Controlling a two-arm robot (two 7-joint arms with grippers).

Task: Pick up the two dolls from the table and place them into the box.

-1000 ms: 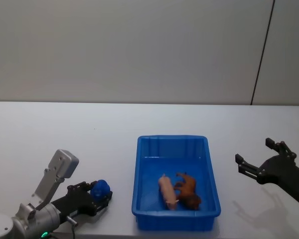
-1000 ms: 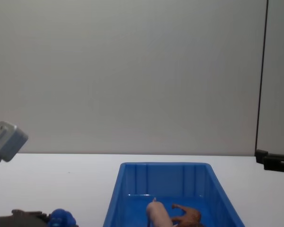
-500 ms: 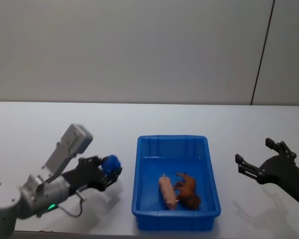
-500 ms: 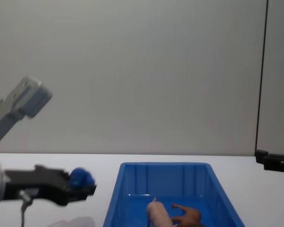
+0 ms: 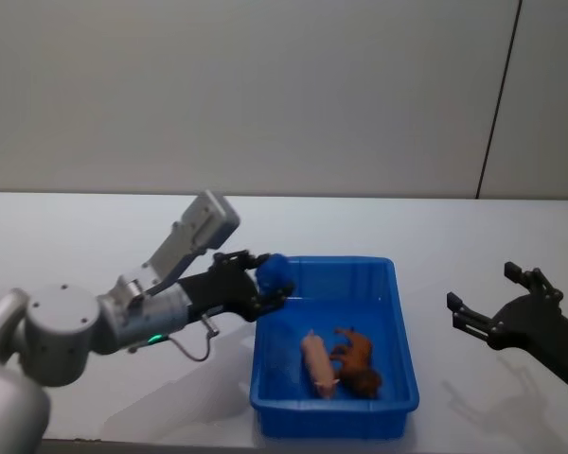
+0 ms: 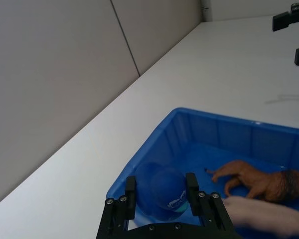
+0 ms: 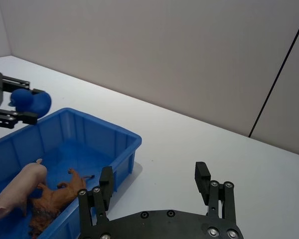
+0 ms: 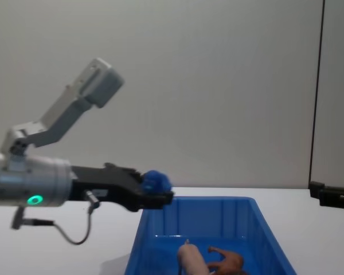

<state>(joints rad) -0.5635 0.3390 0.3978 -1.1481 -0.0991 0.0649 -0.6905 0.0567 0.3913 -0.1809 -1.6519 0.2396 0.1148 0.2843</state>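
Left gripper [image 5: 270, 281], black fingers clamped on the rounded, knobbly blue figure [image 5: 275, 270], hangs at frame centre over the smooth blue plastic bin's [image 5: 406, 352] upper-left rim; inside lie a pink pig [image 5: 317, 362] and brown animal [image 5: 358, 360]; right gripper [image 5: 492, 301] spread empty, lower right

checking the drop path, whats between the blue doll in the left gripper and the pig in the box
Nothing solid: the head view shows the blue doll held by the left gripper above the box rim, with bare box floor between it and the pig.
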